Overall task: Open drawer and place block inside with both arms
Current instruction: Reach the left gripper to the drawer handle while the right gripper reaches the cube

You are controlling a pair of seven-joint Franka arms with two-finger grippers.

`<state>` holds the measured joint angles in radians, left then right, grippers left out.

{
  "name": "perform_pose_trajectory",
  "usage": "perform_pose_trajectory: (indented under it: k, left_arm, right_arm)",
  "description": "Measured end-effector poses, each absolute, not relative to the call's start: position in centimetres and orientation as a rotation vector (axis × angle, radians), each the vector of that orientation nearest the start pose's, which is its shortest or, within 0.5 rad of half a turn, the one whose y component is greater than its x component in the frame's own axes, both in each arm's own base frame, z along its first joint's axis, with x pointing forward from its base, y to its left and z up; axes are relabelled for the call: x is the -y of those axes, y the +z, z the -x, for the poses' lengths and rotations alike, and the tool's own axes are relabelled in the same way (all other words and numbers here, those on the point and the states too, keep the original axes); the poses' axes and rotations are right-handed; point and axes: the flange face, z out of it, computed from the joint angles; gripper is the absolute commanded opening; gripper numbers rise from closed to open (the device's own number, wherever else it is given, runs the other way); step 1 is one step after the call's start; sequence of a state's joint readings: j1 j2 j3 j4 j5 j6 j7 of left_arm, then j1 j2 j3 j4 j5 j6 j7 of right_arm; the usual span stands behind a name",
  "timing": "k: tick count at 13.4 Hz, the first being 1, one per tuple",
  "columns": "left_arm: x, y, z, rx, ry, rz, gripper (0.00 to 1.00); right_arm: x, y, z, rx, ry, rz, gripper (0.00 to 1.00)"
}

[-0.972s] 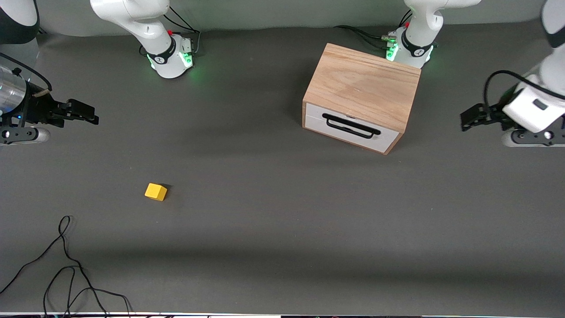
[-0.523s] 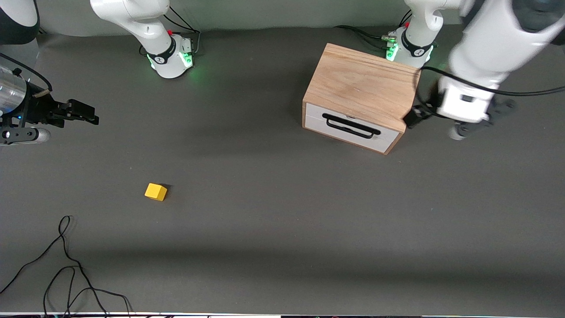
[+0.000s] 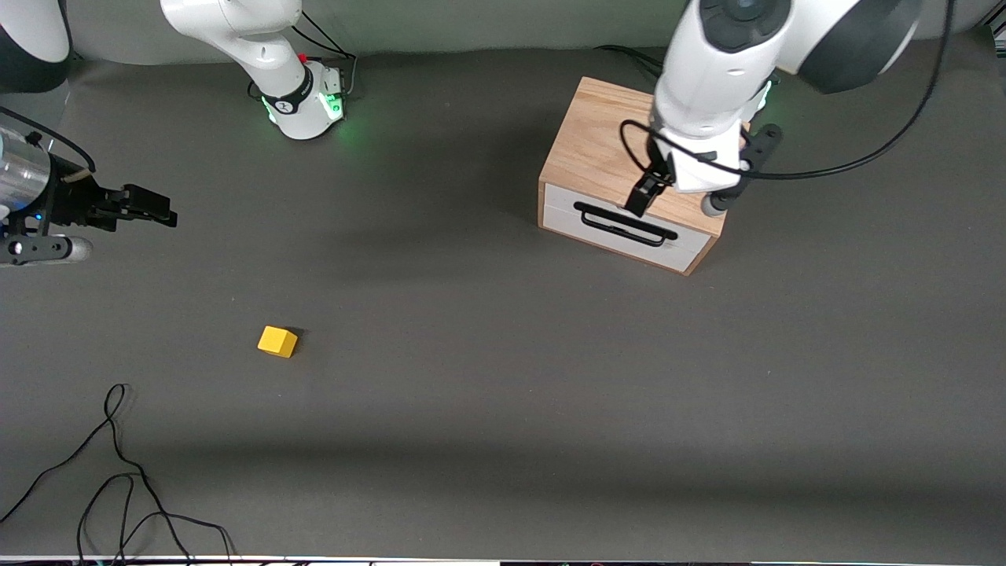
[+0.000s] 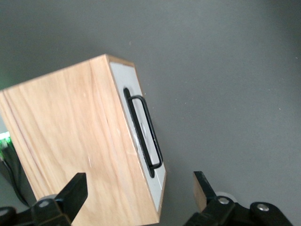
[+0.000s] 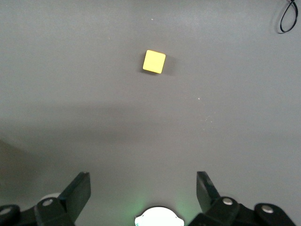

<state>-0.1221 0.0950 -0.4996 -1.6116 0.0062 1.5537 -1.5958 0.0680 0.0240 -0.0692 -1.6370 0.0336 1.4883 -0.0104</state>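
Note:
The light oak box (image 3: 605,141) stands near the left arm's base, its drawer (image 3: 685,250) shut, showing a white front and a black bar handle (image 3: 625,224). My left gripper (image 3: 640,196) hangs open and empty over the box's front edge, above the handle. In the left wrist view its open gripper (image 4: 138,183) straddles the box's corner (image 4: 66,141), with the handle (image 4: 150,136) in sight. The yellow block (image 3: 277,341) lies on the table toward the right arm's end. My right gripper (image 3: 149,206) is open, empty and apart from the block. The right wrist view shows the gripper (image 5: 142,181) and the block (image 5: 154,61).
A loose black cable (image 3: 118,464) lies on the grey table near the front camera at the right arm's end; a loop of it shows in the right wrist view (image 5: 288,19). The right arm's base (image 3: 302,102) stands at the table's back edge.
The left arm has swung in from the left arm's end of the table to over the box's front edge. The right gripper, the block and the drawer have barely moved.

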Motion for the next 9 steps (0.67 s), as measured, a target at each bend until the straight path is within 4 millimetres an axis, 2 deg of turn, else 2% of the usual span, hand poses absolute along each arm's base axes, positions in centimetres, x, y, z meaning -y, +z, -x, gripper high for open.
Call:
perform_pose_trajectory:
  k: [2,4,9]
  left_arm:
    - [33.7,54.8,-46.7,1.505,0.158,2.609,1.00]
    - [33.9,53.6,-47.0,1.545,0.179,2.564,1.00]
    - [33.4,47.3,-50.2,1.566,0.274,2.497,1.00]
  right_arm:
    - [-0.4,55.7,-55.9,0.012,0.256,3.100,1.00]
    - [-0.4,53.1,-56.8,0.008,0.232,3.104,1.00]
    - [-0.1,45.0,-57.4,-0.009,0.189,3.110,1.00]
